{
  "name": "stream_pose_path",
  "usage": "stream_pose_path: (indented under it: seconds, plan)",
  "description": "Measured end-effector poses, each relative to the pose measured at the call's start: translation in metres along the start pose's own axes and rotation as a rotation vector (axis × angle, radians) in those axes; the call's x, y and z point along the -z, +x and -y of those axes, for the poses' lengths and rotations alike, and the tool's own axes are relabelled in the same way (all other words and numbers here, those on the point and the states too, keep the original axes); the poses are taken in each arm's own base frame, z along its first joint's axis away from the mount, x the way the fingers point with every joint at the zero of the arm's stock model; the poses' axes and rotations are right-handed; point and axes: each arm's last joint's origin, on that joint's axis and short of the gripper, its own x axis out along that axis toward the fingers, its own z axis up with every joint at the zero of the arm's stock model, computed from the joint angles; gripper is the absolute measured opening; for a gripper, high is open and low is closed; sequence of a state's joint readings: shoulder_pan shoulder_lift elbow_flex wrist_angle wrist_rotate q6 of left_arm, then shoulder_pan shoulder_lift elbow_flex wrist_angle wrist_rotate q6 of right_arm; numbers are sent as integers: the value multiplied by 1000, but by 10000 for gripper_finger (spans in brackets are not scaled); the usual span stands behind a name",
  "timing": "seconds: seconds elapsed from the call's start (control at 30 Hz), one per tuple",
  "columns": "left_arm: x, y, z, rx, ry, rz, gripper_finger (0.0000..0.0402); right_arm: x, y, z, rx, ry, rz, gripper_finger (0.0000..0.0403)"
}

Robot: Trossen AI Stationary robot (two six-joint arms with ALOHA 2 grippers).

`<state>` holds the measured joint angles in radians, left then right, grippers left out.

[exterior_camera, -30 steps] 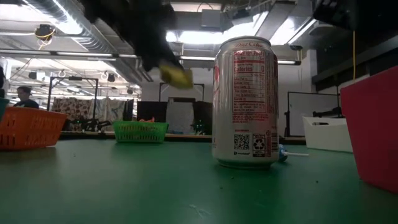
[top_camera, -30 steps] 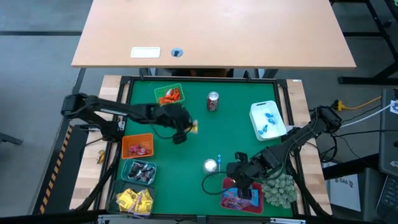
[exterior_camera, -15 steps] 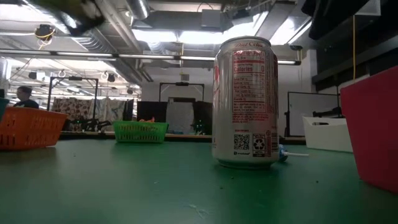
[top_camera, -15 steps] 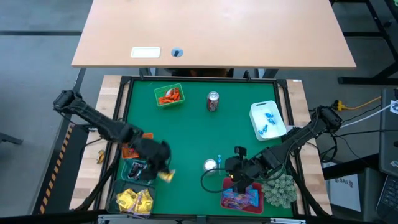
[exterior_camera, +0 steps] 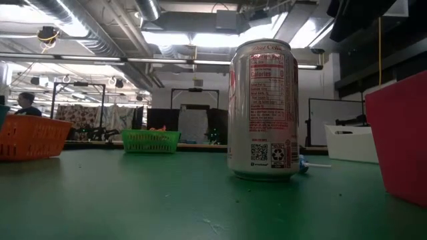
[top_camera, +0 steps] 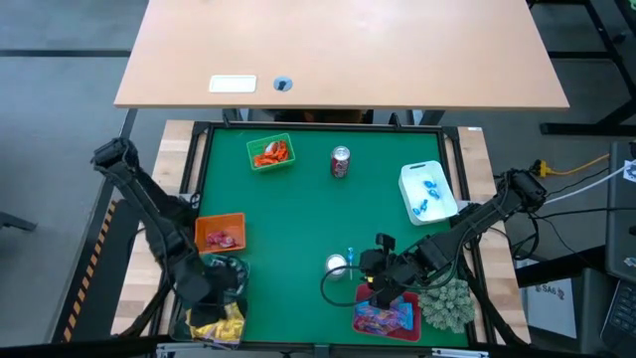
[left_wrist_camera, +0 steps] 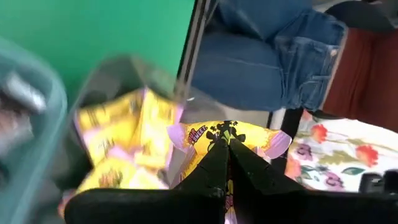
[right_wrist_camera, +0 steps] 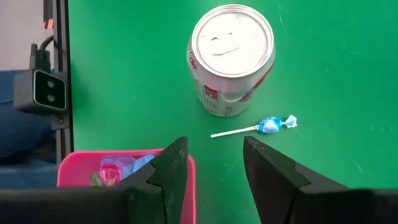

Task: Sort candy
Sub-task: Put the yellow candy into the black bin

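My left gripper (top_camera: 217,300) hangs over the near-left bin of yellow candy (top_camera: 213,322), shut on a yellow packet (left_wrist_camera: 249,134). In the left wrist view the pile of yellow packets (left_wrist_camera: 127,134) lies in the bin beyond the fingers. My right gripper (right_wrist_camera: 214,165) stands open above the far rim of the pink bin (right_wrist_camera: 124,169), which holds wrapped candy. A blue lollipop (right_wrist_camera: 270,125) lies on the green mat beside an upright drink can (right_wrist_camera: 231,59), past the right fingertips. Only my right gripper shows in the low view. My left gripper pinches the yellow packet between its two shut fingers, with the packet's printed face (left_wrist_camera: 205,132) spreading out on both sides of the fingertips. The fingers slant downward toward the table's near left corner. The packet is lifted clear above the bin.
Along the left side stand an orange bin (top_camera: 221,234) and a teal bin of dark candy (top_camera: 225,274). A green bin (top_camera: 270,152) and a second can (top_camera: 340,161) stand far back, a white bin (top_camera: 427,191) at the right. A spiky plant (top_camera: 445,302) sits beside the pink bin.
My left gripper has swung with the yellow packet from the middle of the far half of the table to the near left corner, turning as it went, and now hangs over the yellow-candy bin. It has stayed shut on the packet throughout.
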<state>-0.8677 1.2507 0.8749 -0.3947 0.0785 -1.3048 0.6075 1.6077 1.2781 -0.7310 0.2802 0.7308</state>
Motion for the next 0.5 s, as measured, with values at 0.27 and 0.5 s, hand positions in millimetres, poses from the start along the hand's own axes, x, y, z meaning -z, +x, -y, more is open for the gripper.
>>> stream_pose_path:
  seconds: [0.27,0.5]
  plan:
    - [24,0,-7,-131,-225,-48,0,0,0,0,1,31,-1,154]
    - [32,-1,-14,-220,-301,-55,0,-3,1,4,20,63,9,154]
